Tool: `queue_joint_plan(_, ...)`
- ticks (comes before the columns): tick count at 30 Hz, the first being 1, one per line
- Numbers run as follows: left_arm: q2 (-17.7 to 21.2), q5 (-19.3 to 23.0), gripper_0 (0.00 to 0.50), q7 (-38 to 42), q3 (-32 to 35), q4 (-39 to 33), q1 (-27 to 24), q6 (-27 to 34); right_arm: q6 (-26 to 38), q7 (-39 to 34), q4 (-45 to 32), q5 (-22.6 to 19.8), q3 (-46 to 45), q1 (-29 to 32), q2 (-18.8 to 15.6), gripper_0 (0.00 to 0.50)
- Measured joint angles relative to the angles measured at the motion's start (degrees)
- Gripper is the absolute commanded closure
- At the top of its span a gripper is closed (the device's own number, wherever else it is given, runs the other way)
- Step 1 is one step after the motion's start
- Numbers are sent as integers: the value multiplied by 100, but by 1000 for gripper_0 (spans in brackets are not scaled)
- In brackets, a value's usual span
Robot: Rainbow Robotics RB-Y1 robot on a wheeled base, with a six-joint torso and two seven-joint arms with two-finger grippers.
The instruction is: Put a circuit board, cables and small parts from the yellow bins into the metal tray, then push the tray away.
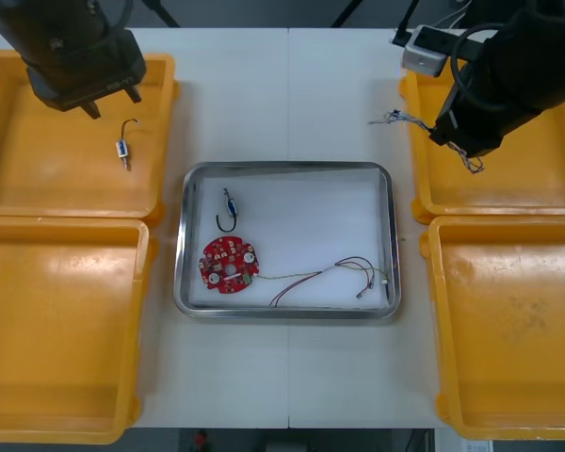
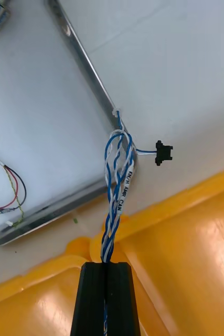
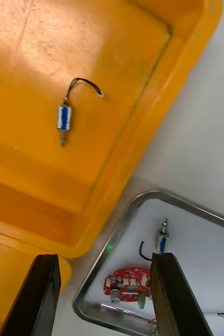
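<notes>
I have the right hand point(image 2: 105, 268) pressed together on the blue-white cable point(image 2: 119, 173), pinching its twisted length so that the loop and a black plug point(image 2: 163, 152) hang out past the fingertips. In the front view this hand sits over the inner edge of the far right bin point(image 1: 537, 188). The cable's ends dangle over that bin's rim and the desk point(image 1: 292, 94) beside it, short of the tray point(image 1: 287, 169). The left hand point(image 3: 104, 257) hovers spread over the far left bin point(image 1: 38, 169), holding nothing. A spare part point(image 3: 63, 118) with a black lead lies on that bin's floor.

The tray already holds the board point(image 1: 230, 265), a small part point(image 1: 229, 209) just beyond it, and the red-yellow cable point(image 1: 344, 273), which runs from beside the board toward the right rim.

I judge the step in hand to be carrying the blue-white cable across to the tray, with the push to come afterwards. Next I would swing the right hand toward the tray's bare far right corner. I would lower it until the loop rests on the white floor, and only then spread the fingers. The cable looks limp and springy. The plug could catch or drape over the rim, so I want all of it inside before letting go.
</notes>
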Motion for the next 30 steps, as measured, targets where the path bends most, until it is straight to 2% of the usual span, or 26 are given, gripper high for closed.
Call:
queue_joint_plan(3,110,14,0,-710,24,390,0,-252,-236,0,-145,-73,248,0,-1,500)
queue_joint_plan(7,162,12,0,-2069,25,1042,-1,-706,-597,77,-388,-74,680,-2,-8,500)
queue_joint_plan(10,163,-9,0,-2675,25,1457,-1,-987,-803,620,-441,-42,1074,-37,-15,500)
queue_joint_plan(13,163,-53,0,-2683,24,1783,-1,-1193,-1024,1338,-440,84,1483,-121,-19,500)
queue_joint_plan(17,163,-172,0,-2683,2,2149,-1,-1518,-1361,1611,-337,102,1970,-277,-18,500)
queue_joint_plan(24,162,-186,0,-2684,-439,2690,-1,-2215,-1699,2771,436,91,2289,-466,215,500)
queue_joint_plan(30,128,-184,0,-2684,-821,2991,-1,-2560,-2157,2844,1265,90,2614,-607,555,500)
